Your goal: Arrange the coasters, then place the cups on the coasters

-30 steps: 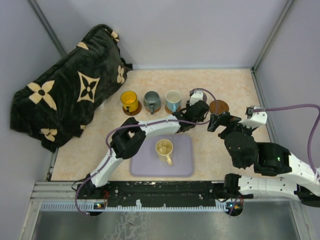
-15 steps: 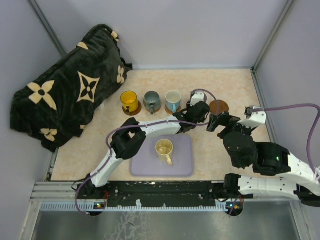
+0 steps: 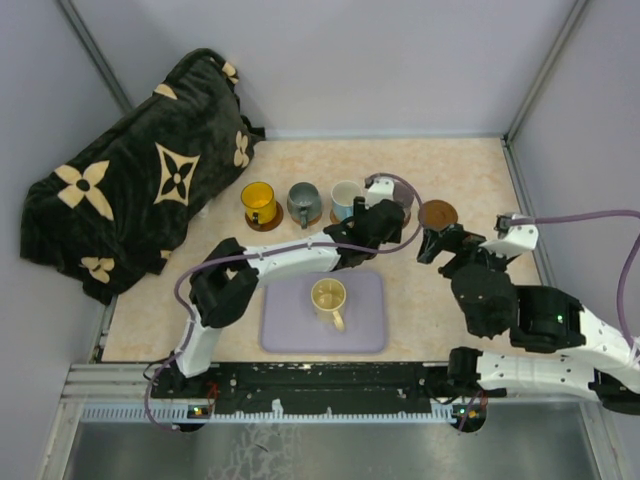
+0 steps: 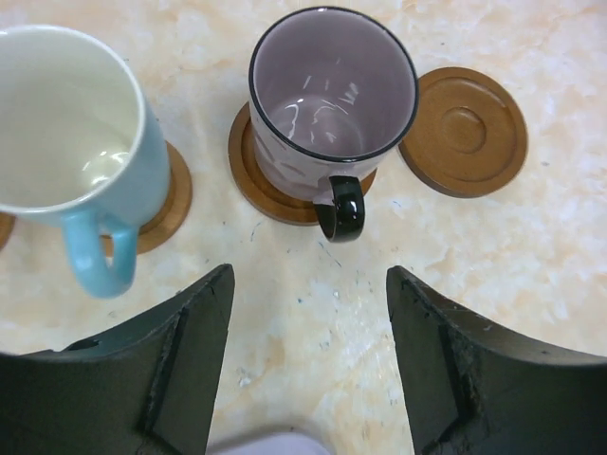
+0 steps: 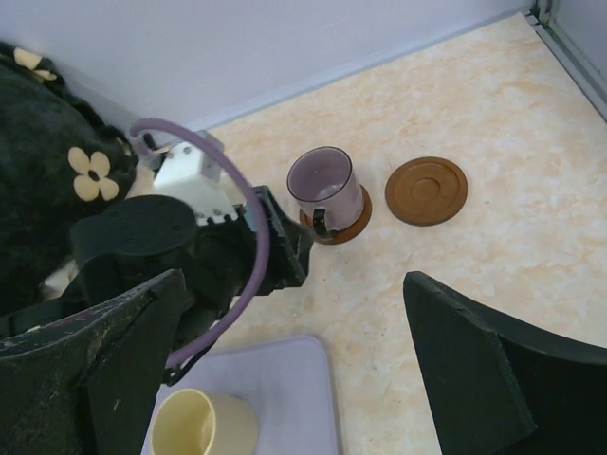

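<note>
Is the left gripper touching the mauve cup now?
Apart. The left wrist view shows bare table between the open left gripper and the mauve cup, which sits on its coaster.

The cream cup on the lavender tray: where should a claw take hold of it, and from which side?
Probably best to take the cream cup by its rim, from straight above, one finger inside, one outside. It stands upright, mouth open, alone on the tray; its handle points toward the near side, so pinch a side wall clear of it.
</note>
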{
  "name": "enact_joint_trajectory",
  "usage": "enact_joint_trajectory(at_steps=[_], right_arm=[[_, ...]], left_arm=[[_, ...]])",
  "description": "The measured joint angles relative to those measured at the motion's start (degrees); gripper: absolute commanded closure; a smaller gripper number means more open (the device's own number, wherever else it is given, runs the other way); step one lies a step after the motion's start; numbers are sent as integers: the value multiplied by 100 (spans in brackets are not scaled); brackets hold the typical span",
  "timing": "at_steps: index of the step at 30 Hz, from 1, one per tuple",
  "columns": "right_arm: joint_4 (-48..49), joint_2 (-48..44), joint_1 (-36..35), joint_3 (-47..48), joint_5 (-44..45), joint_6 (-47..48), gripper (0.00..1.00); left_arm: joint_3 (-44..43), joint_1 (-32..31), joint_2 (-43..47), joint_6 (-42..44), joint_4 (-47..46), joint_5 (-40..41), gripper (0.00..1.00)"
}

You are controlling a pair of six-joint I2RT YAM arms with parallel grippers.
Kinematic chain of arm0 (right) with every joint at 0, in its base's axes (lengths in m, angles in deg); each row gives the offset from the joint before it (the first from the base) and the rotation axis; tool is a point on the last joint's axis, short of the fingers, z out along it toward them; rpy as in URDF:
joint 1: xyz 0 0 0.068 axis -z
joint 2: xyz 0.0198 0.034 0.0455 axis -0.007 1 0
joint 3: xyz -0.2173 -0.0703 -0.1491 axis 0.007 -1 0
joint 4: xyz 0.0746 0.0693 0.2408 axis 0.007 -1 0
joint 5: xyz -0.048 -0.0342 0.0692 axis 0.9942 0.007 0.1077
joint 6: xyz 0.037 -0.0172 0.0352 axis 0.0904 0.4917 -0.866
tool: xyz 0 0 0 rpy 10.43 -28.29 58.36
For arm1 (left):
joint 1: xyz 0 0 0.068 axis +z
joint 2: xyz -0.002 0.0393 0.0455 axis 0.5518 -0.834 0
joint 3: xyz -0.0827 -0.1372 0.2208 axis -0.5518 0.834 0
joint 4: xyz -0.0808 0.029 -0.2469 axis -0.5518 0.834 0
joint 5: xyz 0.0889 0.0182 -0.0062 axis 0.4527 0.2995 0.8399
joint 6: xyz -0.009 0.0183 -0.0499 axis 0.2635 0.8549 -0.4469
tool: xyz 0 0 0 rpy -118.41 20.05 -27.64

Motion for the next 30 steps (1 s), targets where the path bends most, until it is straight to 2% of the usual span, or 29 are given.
enact_joint_trajectory(at_steps=[8,14,17,20,25,27,30], right_arm=[[1067,-717,2,-170,227,1156,1],[1086,275,50,293,391,1436,1],[1493,833,275,334,225,1910,1],[2061,1178,748,256,-354,2420,1],[2573,1683,2116,289,-2076,2673,1],[2691,1993,2452,402,-2656,2702,1],[2826,2575,2592,520,-3381,2771,2]], left_arm=[[942,-190,1384,258,-337,85,25],[1853,-225,2433,341,-466,273,24],[2337,-223,2959,348,-466,452,23],[2909,-212,3589,334,-411,708,22],[3493,-199,4433,234,-92,1211,20],[3657,-175,4693,190,37,1392,19],[3915,-122,5034,105,262,1633,18]])
